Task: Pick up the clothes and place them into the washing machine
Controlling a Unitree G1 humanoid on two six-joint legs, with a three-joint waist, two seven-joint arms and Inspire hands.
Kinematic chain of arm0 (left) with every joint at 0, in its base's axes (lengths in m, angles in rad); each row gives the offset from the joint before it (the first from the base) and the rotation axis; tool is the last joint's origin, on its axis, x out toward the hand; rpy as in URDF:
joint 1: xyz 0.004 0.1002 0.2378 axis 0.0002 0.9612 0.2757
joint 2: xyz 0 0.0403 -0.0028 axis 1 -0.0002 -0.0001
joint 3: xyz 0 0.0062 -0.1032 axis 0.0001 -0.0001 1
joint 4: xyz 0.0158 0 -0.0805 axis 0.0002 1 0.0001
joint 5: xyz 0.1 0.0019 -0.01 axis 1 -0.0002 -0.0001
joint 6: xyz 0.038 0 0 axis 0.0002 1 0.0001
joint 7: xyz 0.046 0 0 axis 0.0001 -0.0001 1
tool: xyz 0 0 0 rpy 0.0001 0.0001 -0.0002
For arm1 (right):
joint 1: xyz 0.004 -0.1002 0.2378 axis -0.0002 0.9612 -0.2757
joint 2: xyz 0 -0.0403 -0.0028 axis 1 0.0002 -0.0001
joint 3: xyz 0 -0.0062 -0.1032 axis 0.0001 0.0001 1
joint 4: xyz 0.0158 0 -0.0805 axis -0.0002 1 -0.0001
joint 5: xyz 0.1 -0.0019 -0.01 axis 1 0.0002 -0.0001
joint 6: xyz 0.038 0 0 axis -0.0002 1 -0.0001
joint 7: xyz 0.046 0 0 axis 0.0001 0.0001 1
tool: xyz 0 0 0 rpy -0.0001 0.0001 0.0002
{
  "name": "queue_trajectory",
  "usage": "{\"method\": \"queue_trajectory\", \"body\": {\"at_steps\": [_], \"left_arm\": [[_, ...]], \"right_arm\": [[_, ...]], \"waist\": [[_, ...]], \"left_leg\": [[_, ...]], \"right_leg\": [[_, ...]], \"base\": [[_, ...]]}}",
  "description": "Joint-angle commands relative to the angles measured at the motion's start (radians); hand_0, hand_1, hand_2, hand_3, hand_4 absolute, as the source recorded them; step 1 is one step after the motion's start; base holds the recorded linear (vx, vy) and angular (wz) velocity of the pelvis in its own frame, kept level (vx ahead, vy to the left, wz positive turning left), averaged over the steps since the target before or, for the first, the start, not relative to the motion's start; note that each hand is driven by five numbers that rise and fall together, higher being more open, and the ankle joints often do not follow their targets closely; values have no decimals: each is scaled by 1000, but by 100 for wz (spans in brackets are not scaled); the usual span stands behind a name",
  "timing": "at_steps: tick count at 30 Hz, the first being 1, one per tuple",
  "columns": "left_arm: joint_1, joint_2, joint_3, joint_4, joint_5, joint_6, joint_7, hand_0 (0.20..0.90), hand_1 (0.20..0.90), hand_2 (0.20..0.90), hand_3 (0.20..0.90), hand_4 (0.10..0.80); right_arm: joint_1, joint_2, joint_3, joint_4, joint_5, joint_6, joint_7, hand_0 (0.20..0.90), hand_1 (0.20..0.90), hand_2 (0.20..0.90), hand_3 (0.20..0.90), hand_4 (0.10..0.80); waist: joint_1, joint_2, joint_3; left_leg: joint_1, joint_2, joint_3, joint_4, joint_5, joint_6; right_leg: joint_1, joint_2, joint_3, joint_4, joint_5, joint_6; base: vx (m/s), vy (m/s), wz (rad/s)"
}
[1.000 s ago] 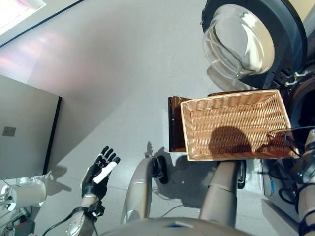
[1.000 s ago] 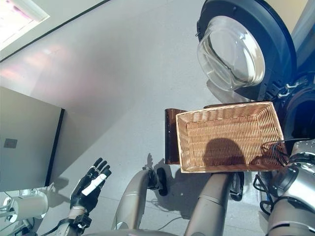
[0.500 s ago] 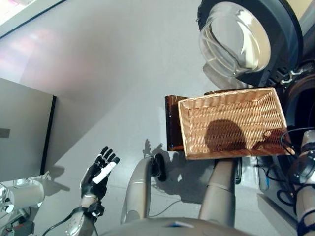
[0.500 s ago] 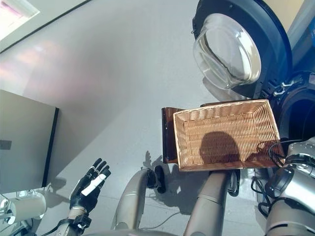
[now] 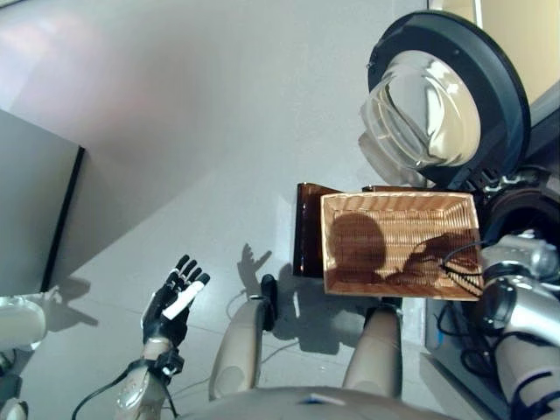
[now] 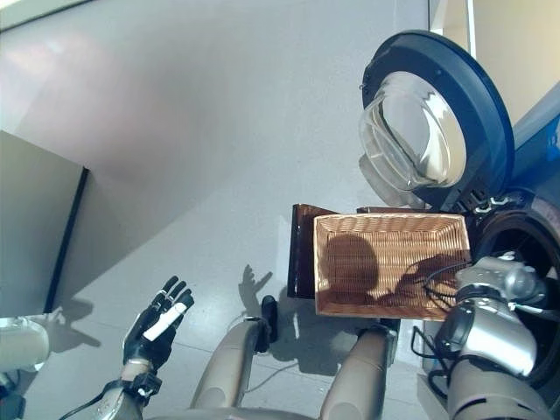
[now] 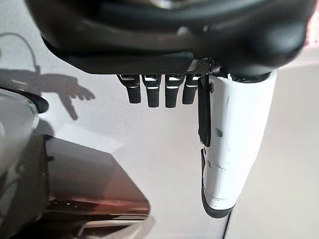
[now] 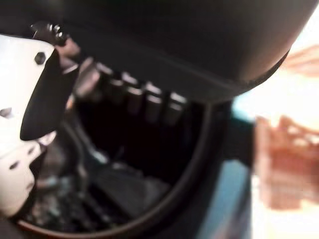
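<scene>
The wicker basket on its brown stool holds no clothes; only shadows fall in it. The washing machine's round door stands open above it. My right arm reaches past the basket's right end into the dark drum. In the right wrist view my right hand is inside the drum mouth with straight fingers and holds nothing. Grey, cloth-like shapes lie in the drum below it, too dim to name. My left hand hangs open over the floor at the lower left.
A grey cabinet stands at the left edge, with a white rounded object below it. Bare grey floor stretches between the cabinet and the washing machine.
The camera has swung, shifting the whole scene. My right arm has moved sideways to the drum mouth beside the basket. The left hand has kept its pose.
</scene>
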Motion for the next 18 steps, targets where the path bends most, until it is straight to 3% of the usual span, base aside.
{"method": "queue_trajectory", "body": {"at_steps": [1,7,18], "left_arm": [[6,68,118,-16,-1,-89,-8,900,900,900,900,800],[-3,38,146,28,30,-88,-6,900,900,900,900,800],[-12,-23,162,72,107,-91,9,900,900,900,900,800]], "right_arm": [[60,11,49,-9,-84,-37,33,900,900,900,900,800],[133,109,88,5,-167,12,57,900,900,900,900,800],[275,274,166,-34,-268,43,107,900,900,900,900,800]], "waist": [[14,-49,-75],[16,-107,-96],[4,-155,-139]], "left_leg": [[3,10,-29,-96,75,-40],[122,21,-24,-176,89,-46],[321,57,-7,-327,125,-57]], "right_leg": [[70,-41,-23,-143,128,-28],[208,-39,-72,-266,171,-16],[366,-19,-116,-374,205,-4]], "base": [[96,-37,-2],[116,-34,-5],[110,-10,-7]]}}
